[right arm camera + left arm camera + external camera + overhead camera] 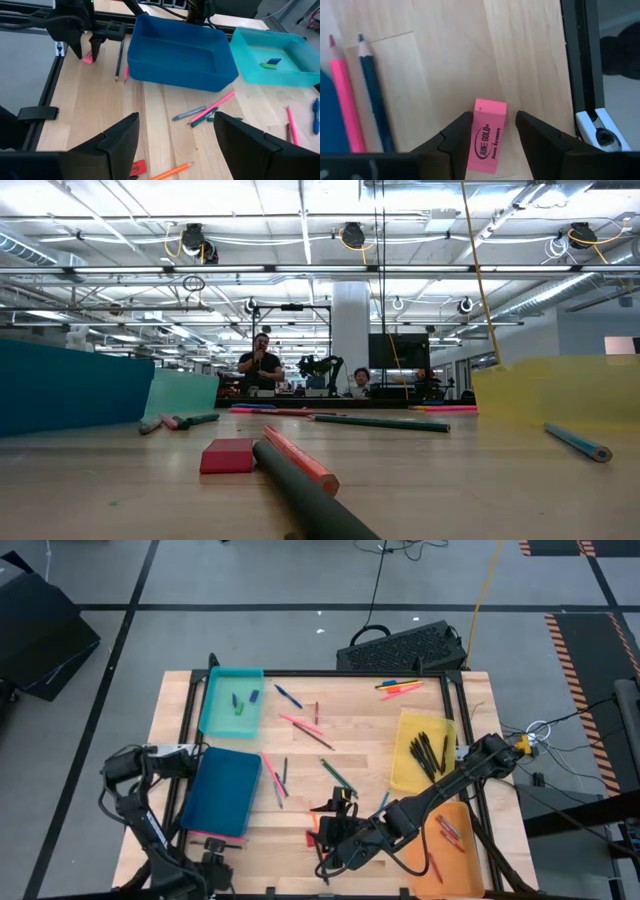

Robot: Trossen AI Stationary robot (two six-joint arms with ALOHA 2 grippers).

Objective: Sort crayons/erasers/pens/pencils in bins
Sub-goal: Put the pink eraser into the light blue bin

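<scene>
Left gripper [492, 131] is down at the near edge beside the dark blue bin [182, 50], fingers apart around a pink eraser [488, 135] lying flat, so next it squeezes and lifts (right gripper [175, 135] hovers open mid-table, 1 arm waiting).

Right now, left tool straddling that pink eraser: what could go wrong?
1. The pink eraser sits between the open left tool fingers, unclamped; closing off-centre may twist it.
2. The table's black edge rail lies close beside; a nudge could push it there.
3. The pink pencil and blue pencil lie near.
</scene>
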